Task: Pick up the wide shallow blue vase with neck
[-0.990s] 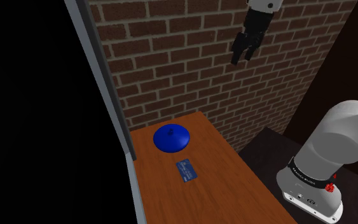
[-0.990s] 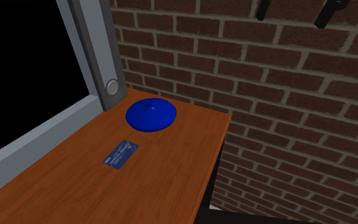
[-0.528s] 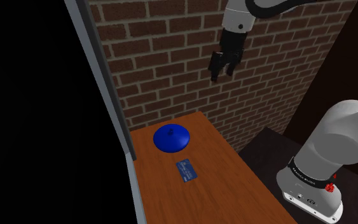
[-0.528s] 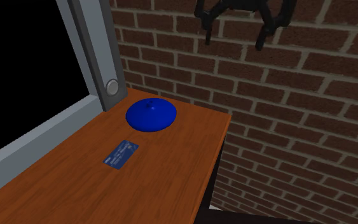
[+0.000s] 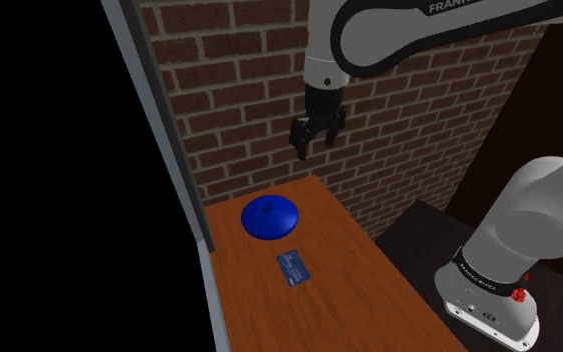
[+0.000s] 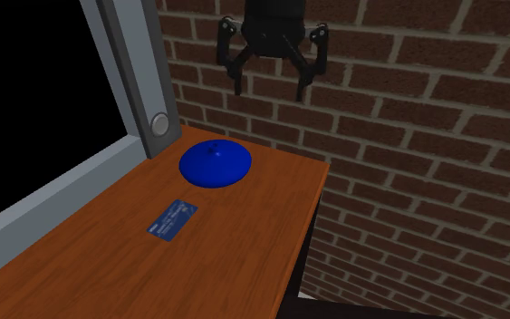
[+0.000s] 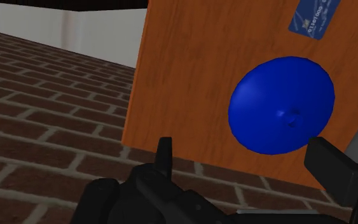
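While my jaws hang spread and empty, high against the brick wall (image 5: 239,90), I see the blue vase (image 5: 270,216) below them, squat and domed, on the wooden table (image 5: 354,265), near the wall end, beside the grey frame (image 5: 159,130), a blue card (image 5: 292,267) near it, not touching.

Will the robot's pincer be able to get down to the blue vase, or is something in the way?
Probably yes. The pincer hangs open in the air above the table, near the brick wall, and nothing lies between it and the blue vase. The small blue card lies apart.
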Tool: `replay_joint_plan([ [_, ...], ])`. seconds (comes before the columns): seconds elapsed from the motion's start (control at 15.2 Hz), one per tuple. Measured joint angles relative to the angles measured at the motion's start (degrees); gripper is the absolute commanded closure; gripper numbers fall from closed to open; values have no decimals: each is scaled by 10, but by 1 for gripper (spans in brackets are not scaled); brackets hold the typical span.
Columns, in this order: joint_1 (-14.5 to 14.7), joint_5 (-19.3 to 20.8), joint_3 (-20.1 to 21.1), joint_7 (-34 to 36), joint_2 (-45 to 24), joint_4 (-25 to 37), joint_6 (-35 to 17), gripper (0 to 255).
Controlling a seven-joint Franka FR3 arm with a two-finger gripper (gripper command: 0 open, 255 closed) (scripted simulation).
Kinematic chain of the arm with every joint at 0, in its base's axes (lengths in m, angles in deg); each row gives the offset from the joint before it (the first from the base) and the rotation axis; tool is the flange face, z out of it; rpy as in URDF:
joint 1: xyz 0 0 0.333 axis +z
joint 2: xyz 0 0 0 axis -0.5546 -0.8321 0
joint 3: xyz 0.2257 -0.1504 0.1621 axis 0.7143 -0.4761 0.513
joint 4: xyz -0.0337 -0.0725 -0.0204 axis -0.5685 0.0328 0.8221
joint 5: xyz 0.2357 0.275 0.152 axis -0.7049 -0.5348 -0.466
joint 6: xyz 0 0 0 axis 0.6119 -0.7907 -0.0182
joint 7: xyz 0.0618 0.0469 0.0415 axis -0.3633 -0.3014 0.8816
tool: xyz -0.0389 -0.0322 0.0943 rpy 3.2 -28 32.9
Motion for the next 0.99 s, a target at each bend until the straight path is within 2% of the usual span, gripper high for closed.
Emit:
replay_joint_plan([
  [0.33,0,24,57,75,-106,42,-44,0],
  [0.59,5,60,96,143,-194,85,-66,0],
  [0.73,7,81,106,170,-236,104,-78,0],
  [0.99,12,97,113,190,-264,104,-101,0],
])
